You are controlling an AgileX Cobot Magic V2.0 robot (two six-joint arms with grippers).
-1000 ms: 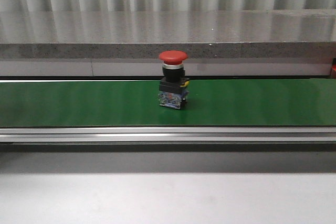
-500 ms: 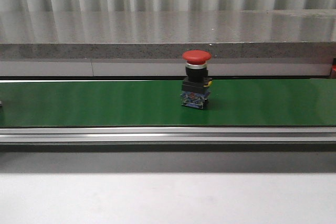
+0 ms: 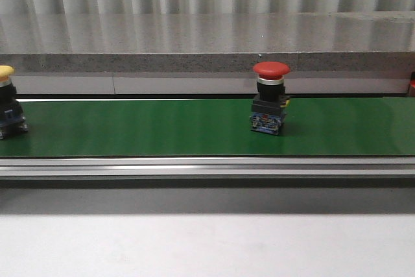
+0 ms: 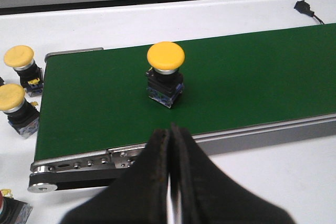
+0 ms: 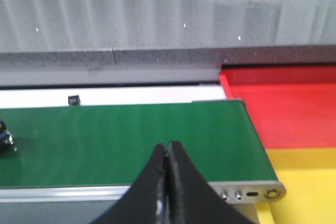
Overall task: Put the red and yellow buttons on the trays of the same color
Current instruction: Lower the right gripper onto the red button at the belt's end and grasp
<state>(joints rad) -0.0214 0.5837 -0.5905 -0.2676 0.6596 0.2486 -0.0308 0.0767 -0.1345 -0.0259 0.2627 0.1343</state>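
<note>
Green belt [image 3: 142,128] w/ red button [image 3: 270,107] (upright), yellow button [image 3: 8,111].

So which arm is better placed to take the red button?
Probably right: the red mushroom-head button stands right of centre on the green conveyor belt, and the right gripper faces the red tray.

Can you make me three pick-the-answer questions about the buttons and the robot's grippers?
1. Where does the red button stand?
A. on the green belt
B. in the red tray
C. on the white table

2. How many yellow buttons sit off the belt's end in the left wrist view?
A. none
B. two
C. five

3. How is the left gripper?
A. wide open
B. holding a button
C. shut and empty

Answers:
1. A, it stands upright on the green belt.
2. B, two yellow caps sit on the white surface beside the belt.
3. C, its fingers meet with nothing between them.
</note>
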